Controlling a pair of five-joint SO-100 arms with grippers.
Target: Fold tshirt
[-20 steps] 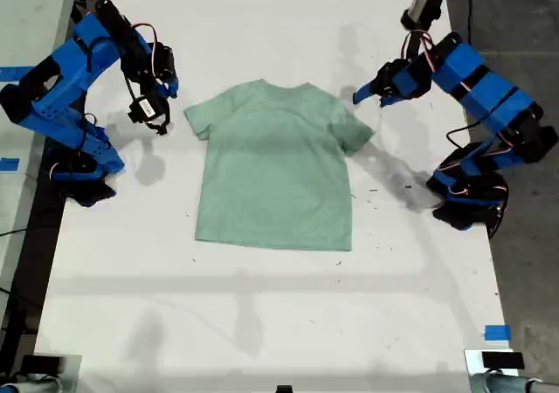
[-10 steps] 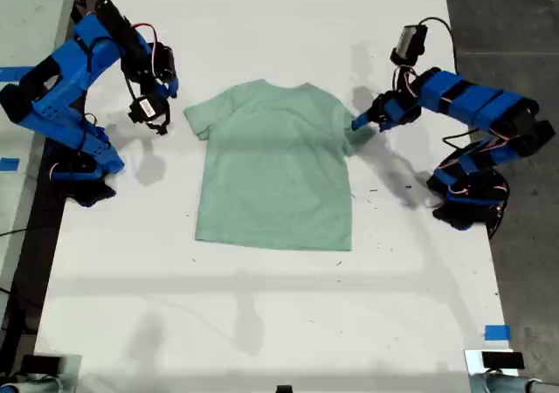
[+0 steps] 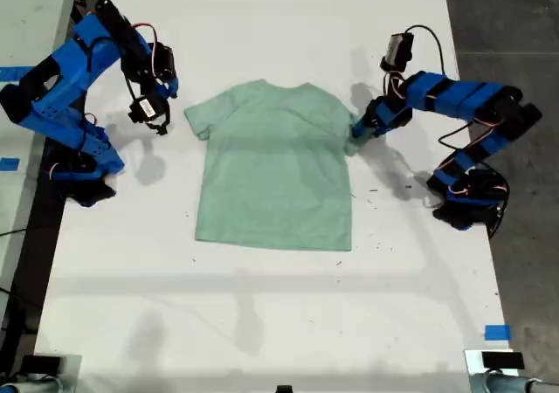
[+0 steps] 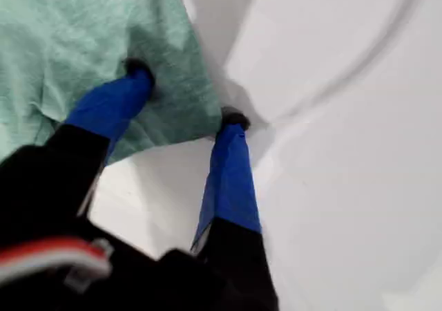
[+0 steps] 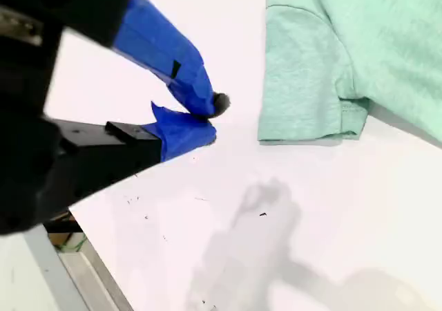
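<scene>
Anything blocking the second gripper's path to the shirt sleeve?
Nothing visible. Only bare white table lies between my second gripper and the near sleeve of the pale mint-green fabric t-shirt.

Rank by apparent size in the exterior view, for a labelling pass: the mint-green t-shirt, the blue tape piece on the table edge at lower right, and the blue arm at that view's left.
1. The pale mint-green fabric t-shirt, largest.
2. The blue jointed arm at the view's left, somewhat smaller in area.
3. The small blue tape piece, smallest.
</scene>
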